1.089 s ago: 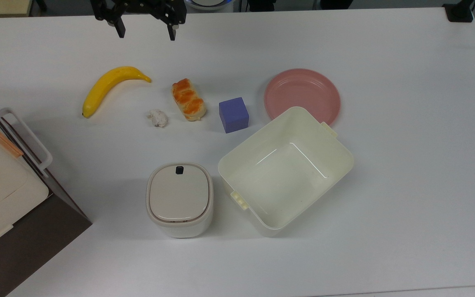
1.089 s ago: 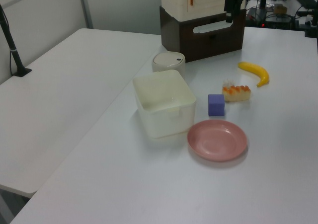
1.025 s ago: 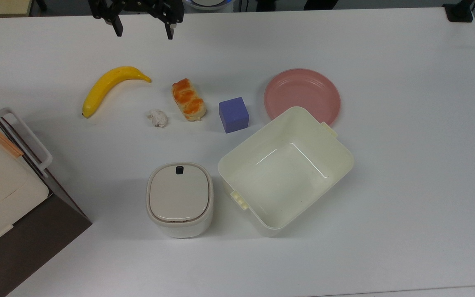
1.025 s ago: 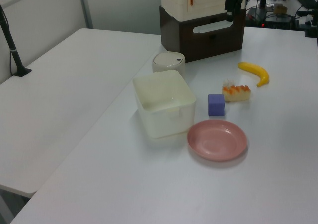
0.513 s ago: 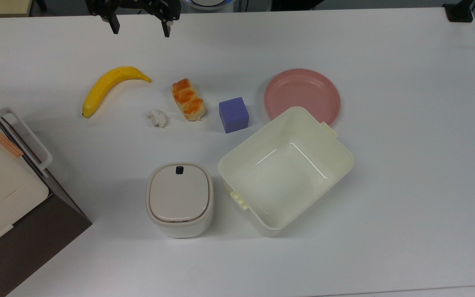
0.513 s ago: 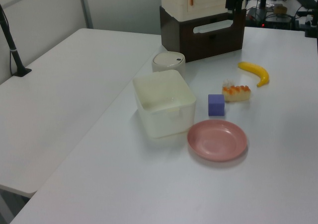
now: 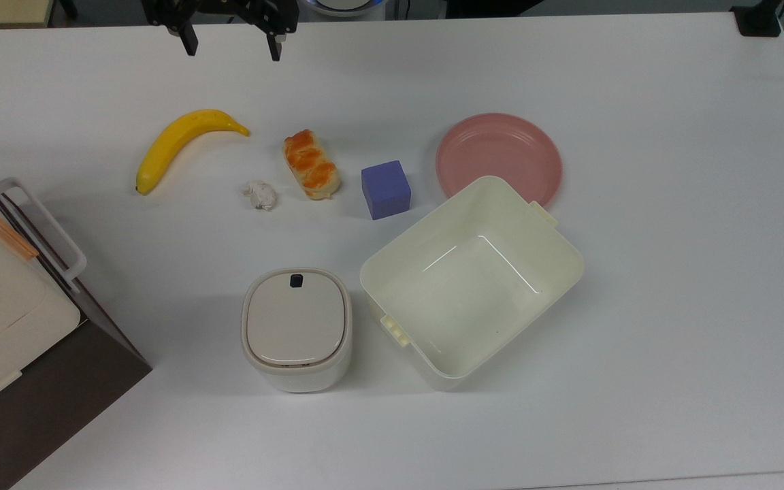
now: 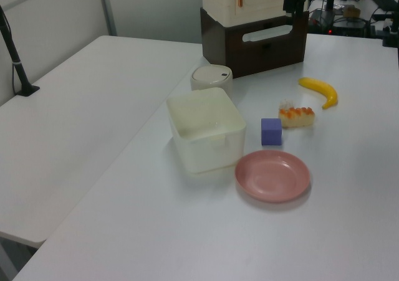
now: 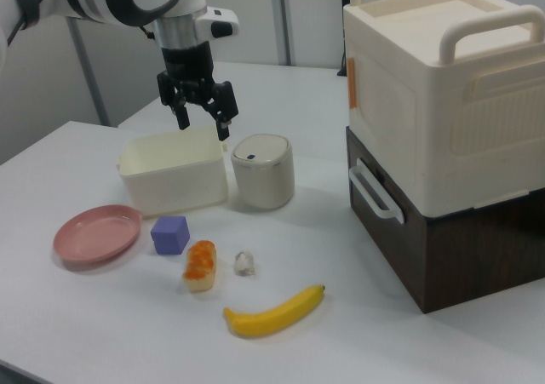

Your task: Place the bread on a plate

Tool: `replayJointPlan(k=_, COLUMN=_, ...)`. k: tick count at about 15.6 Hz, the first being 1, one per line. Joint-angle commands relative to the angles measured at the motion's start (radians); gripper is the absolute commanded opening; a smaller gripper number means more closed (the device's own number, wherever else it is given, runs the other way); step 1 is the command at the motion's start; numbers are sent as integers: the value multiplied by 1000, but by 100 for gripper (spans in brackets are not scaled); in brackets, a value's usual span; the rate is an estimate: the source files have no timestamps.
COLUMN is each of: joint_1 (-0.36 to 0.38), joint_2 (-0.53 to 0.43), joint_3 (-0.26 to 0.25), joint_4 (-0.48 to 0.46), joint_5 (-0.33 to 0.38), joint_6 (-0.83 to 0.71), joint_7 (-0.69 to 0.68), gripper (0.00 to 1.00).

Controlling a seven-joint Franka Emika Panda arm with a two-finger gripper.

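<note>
The bread (image 7: 311, 164), a golden-brown bun with an orange glazed top, lies on the white table between a white wad (image 7: 260, 194) and a purple cube (image 7: 386, 189). It also shows in the left view (image 8: 297, 116) and the right view (image 9: 201, 265). The pink plate (image 7: 499, 157) sits bare to the top view's right of the cube, and appears again (image 8: 272, 176) (image 9: 97, 233). My gripper (image 7: 231, 47) hangs open high above the table's far edge, well away from the bread, with nothing between its fingers (image 9: 203, 119).
A yellow banana (image 7: 181, 142) lies to the top view's left of the bread. A cream tub (image 7: 471, 280) stands against the plate's near rim, a lidded white canister (image 7: 297, 328) beside it. A cream-and-brown box (image 7: 4, 327) fills the top view's lower left.
The gripper has drifted slightly toward the top view's upper left, away from the bread. Nothing on the table has moved.
</note>
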Motion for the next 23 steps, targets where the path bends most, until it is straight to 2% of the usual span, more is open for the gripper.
replayJointPlan(k=1, joint_1=11, joint_2=-15, joint_3=-19, joint_4=-4, joint_5=15, joint_6=-28, joint_7=-20, gripper=100)
replayJointPlan(k=23, joint_1=19, joint_2=11, joint_3=-5, joint_4=12, joint_5=10, joint_6=-30, joint_7=-8, gripper=100)
